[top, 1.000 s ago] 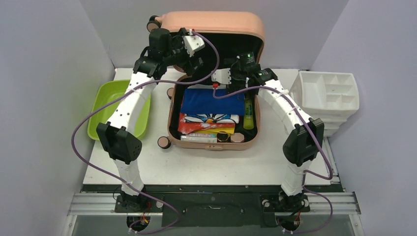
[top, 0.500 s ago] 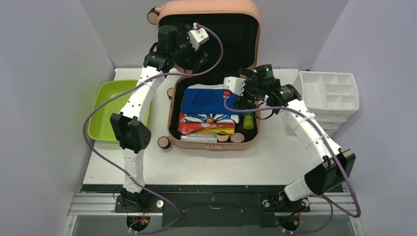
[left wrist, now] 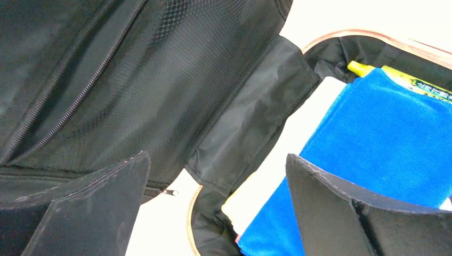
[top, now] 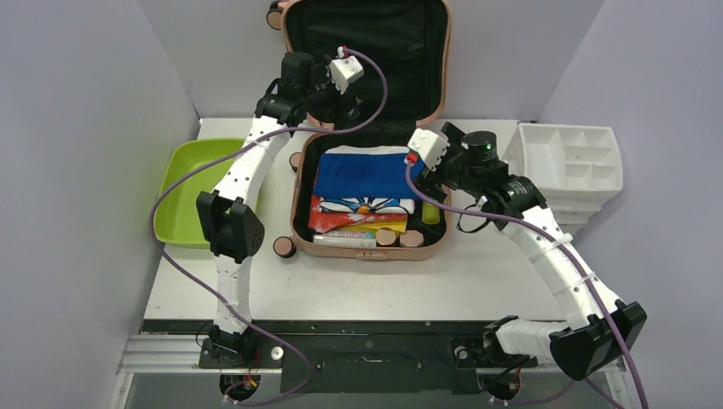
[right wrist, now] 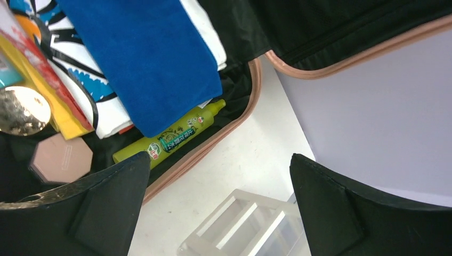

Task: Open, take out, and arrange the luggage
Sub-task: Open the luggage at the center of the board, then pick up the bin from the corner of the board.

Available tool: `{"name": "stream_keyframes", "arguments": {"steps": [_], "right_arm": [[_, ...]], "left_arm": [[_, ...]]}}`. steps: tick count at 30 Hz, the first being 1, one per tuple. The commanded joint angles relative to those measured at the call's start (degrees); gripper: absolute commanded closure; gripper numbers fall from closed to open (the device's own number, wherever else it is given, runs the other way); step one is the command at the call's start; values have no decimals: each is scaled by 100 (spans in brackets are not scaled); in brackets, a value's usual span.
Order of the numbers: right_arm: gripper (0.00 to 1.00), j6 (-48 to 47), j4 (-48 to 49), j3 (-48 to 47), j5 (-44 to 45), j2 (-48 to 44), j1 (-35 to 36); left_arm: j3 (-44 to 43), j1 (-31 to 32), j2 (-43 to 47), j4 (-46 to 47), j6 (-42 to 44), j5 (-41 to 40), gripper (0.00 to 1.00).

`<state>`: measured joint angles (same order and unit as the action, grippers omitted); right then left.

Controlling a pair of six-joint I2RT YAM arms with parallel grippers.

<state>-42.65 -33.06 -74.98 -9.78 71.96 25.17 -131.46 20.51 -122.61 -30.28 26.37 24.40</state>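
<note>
The salmon-pink luggage lies on the table with its lid standing upright against the back wall, black lining facing me. Inside lie a blue towel, a colourful packet, a yellow-green tube and small round cases. My left gripper hangs open at the lid's lower left, by the hinge, holding nothing. My right gripper is open and empty over the luggage's right rim.
A lime-green tub sits left of the luggage. A white drawer organizer stands at the right, close to my right gripper. Grey walls enclose the table on three sides. A caster wheel sticks out at the luggage's front left.
The lid has swung farther back, to upright against the back wall. My left gripper came down a little. My right arm pulled back and out toward the right rim.
</note>
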Motion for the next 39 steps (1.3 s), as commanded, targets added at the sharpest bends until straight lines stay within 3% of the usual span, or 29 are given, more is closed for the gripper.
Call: {"name": "stream_keyframes", "arguments": {"steps": [1,4,12,15,19,24,29,33,39], "right_arm": [[0,911,395,36,449,-397,54],[0,1130,200,27,799,-485,80],[0,1159,-80,361,571,-847,37],[0,1126,-2,577,418,-1018,24],[0,958,-1,848,148,-1175,2],[0,803,52,1158,-171,-1458,-41],[0,810,100,1214,-331,-1599,-97],[0,827,11,1152,-394,-1670,-100],[0,826,101,1191,-379,-1836,-108]], "left_arm": [[190,12,630,-311,-129,106,4],[871,14,1365,-359,-190,-84,4],[4050,-74,3776,-8,-56,-944,4],[4767,-198,4266,39,-164,-1434,4],[5665,-612,4861,11,46,-1399,4],[6527,-1390,5551,-748,2029,-742,4],[6241,-2416,5618,-2343,3845,-285,4],[6087,-2723,5376,-3641,4522,-832,4],[7037,-2815,5562,-3860,5215,-1480,3]]}}
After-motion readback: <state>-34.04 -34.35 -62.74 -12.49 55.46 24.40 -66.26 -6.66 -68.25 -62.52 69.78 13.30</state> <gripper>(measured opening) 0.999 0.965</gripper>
